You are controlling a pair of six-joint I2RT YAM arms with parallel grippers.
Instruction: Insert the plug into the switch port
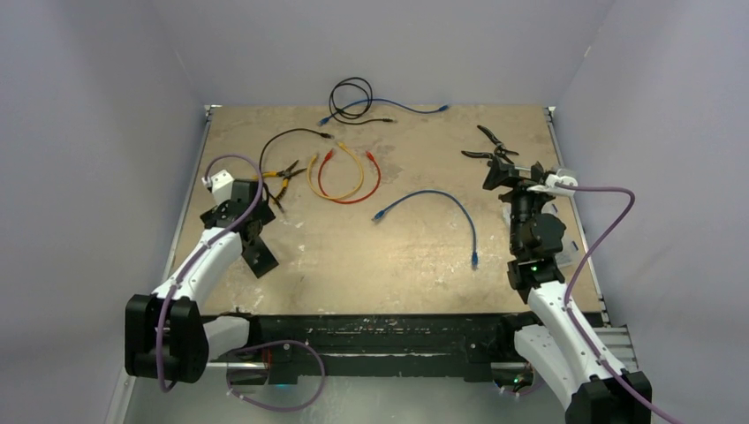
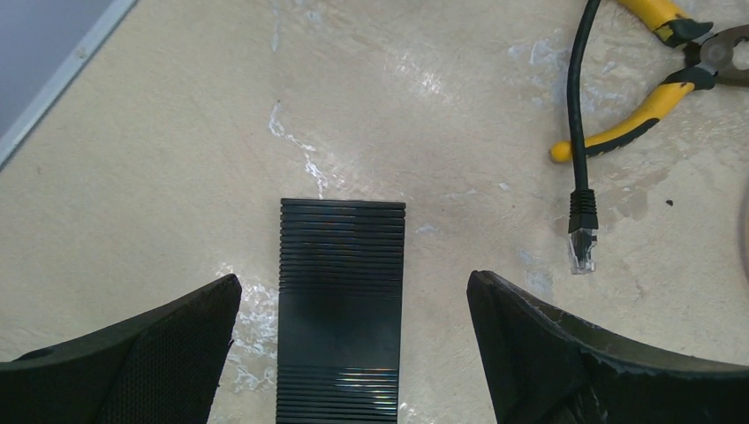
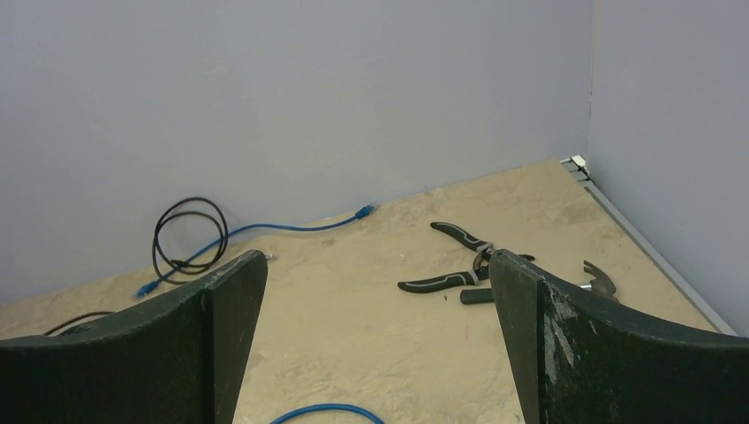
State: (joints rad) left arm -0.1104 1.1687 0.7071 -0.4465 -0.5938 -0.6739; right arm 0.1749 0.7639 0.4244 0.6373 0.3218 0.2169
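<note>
The left gripper (image 2: 353,283) hangs wide open and empty over the switch (image 2: 342,256), which lies flat at the left of the table (image 1: 424,265) with a black cable's plug (image 2: 580,240) near it. The right gripper (image 3: 378,265) is equally wide and empty. Nothing is grasped yet, so next probably comes steadying the switch and fetching a plug.

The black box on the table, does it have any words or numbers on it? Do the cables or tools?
None can be read.
The switch shows only plain ridges.
No lettering shows on the black cable or the yellow pliers.
</note>
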